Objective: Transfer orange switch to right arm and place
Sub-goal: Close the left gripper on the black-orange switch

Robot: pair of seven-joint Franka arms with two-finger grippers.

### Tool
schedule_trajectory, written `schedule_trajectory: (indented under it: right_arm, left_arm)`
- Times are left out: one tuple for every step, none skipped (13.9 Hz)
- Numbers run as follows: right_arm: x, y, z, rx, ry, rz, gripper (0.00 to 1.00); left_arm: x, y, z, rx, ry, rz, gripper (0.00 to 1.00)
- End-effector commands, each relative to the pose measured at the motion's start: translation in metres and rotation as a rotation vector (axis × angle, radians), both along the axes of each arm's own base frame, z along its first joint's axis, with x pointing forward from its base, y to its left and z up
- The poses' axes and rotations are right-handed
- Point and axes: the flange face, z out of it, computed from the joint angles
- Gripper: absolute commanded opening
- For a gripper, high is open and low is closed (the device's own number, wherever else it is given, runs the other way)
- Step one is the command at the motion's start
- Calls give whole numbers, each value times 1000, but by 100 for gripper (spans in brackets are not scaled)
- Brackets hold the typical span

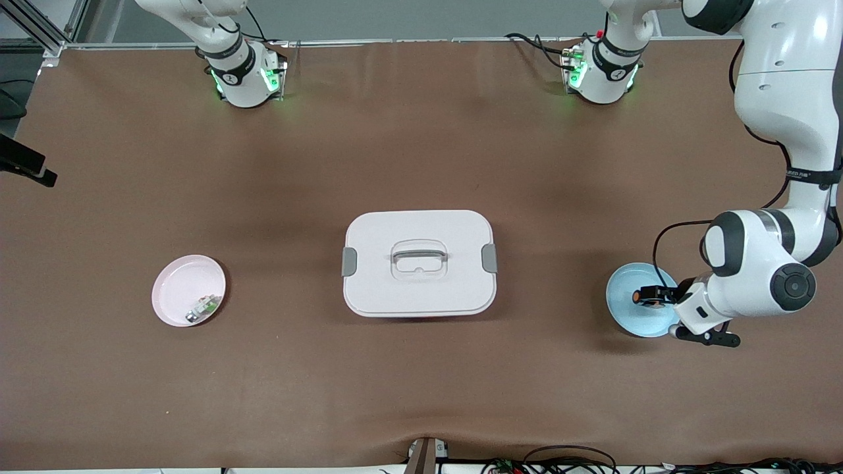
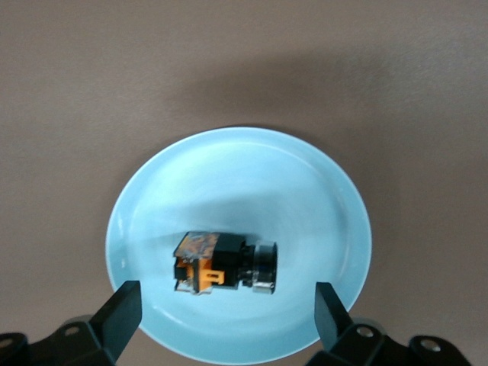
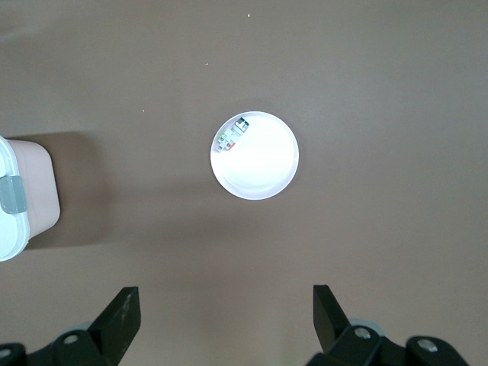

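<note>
The orange switch (image 1: 640, 296) lies on its side in a light blue plate (image 1: 625, 315) at the left arm's end of the table. In the left wrist view the switch (image 2: 225, 263) shows a black body with orange parts on the plate (image 2: 244, 175). My left gripper (image 1: 666, 297) hangs low over this plate, open and empty, its fingertips (image 2: 122, 305) standing above the switch without touching it. My right gripper (image 3: 226, 309) is open and empty, high above bare table; it shows at the left edge of the front view.
A white lidded box (image 1: 419, 263) with a handle stands mid-table, also in the right wrist view (image 3: 19, 198). A pink plate (image 1: 181, 283) at the right arm's end holds a small green-white-silver part (image 1: 203, 308); both show in the right wrist view (image 3: 259, 164), (image 3: 232, 135).
</note>
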Motion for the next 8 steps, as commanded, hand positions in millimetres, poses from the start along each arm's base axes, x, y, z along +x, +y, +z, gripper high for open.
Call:
schedule_trajectory:
  right_arm:
    - [-1, -3, 2, 14, -8, -18, 100]
    - [-1, -4, 2, 16, -8, -17, 100]
    - [-1, -4, 2, 14, -8, -19, 100]
    - [-1, -4, 2, 14, -8, -18, 100]
    - [-1, -4, 2, 14, -8, -19, 100]
    - [-1, -4, 2, 14, -8, -19, 100]
    - [-1, -5, 2, 14, -8, -21, 100]
    - [-1, -5, 2, 14, -8, -21, 100]
  left_arm:
    - [2, -3, -7, -32, -7, -3, 100]
    - [0, -3, -12, -33, 0, -3, 100]
    - [-1, -3, -15, -32, 5, -6, 100]
    - [-4, -2, -19, -31, 12, -6, 100]
    - [-4, 1, -22, -29, 14, -3, 100]
    - [-4, 5, -24, -26, 15, -1, 100]
    - [-4, 6, -26, -25, 17, 0, 100]
    - [-4, 6, -27, -20, 17, -4, 100]
